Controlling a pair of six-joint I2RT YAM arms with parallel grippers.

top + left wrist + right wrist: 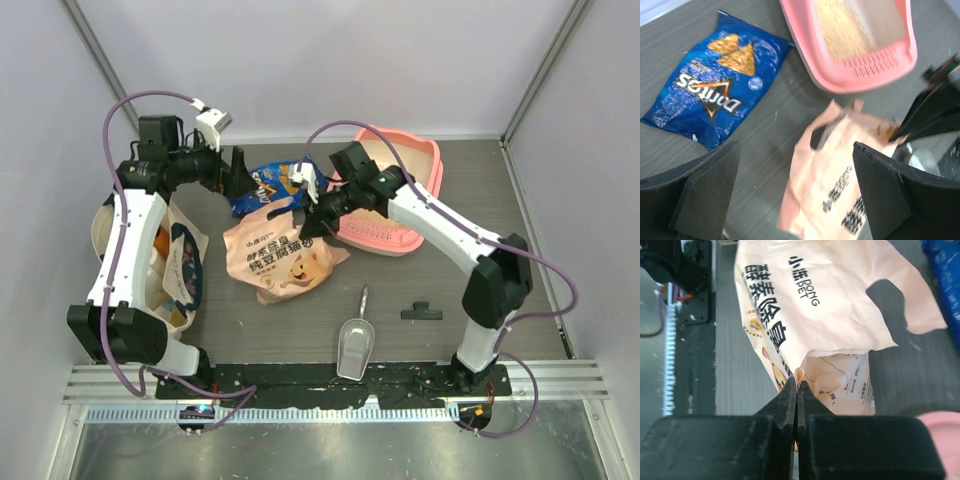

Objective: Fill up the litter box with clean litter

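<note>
The pink litter box (420, 160) stands at the back right and holds pale beige litter (842, 30); its slotted ledge (875, 64) shows in the left wrist view. The pinkish-beige litter bag (280, 250) with the orange cat is held up left of it, also in the left wrist view (835, 180) and the right wrist view (810, 305). My right gripper (797, 386) is shut on the bag's edge, seen from above (312, 222). My left gripper (237, 172) is open and empty, above the table behind the bag.
A blue Doritos bag (268, 185) lies behind the litter bag. A cream tote bag (165, 262) sits at the left edge. A metal scoop (355, 343) and a black clip (421, 313) lie near the front.
</note>
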